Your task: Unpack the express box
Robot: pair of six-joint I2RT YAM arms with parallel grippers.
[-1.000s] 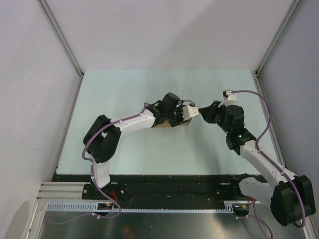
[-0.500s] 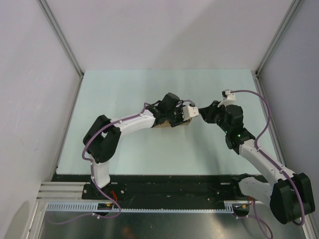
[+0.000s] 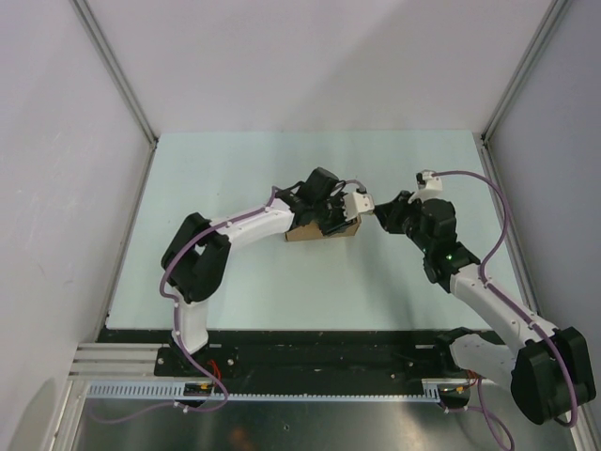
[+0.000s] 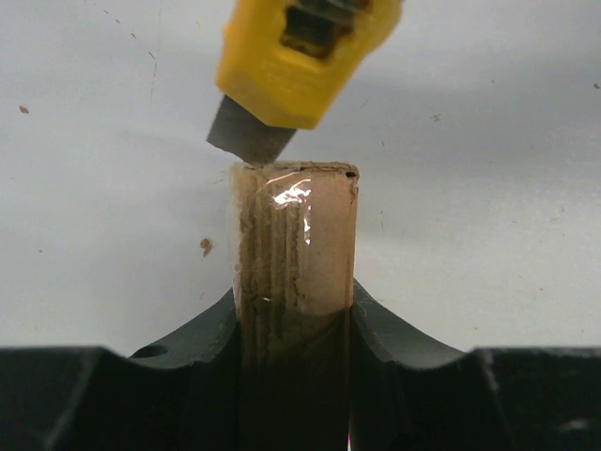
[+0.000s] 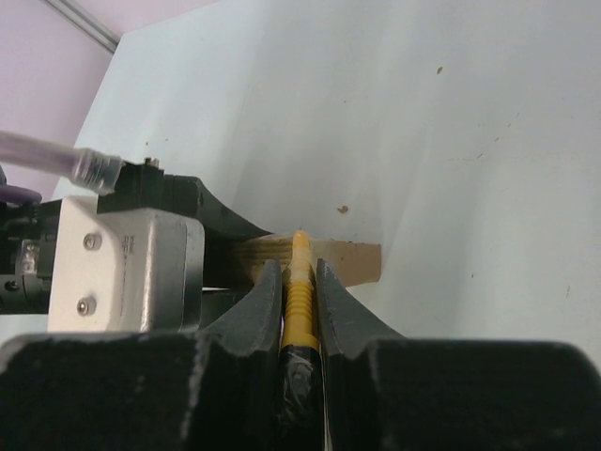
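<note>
overhead, a pale green table (image 3: 235, 169) fills the walled enclosure, and two white and black arms reach in from its near edge. the left arm (image 3: 244, 228) bends in from the left and the right arm (image 3: 488, 301) from the right, their tips meeting near the middle of the table. the left gripper (image 3: 333, 222) pinches the express box (image 4: 296, 244) between its dark fingers, holding the brown cardboard on its edge; whether it rests on the table i cannot tell. the right gripper (image 3: 382, 214) has its jaws pressed tight around a yellow utility knife (image 5: 299, 282). the knife's short grey blade (image 4: 246, 136) sits at the box's far corner, touching or just beside it.
</note>
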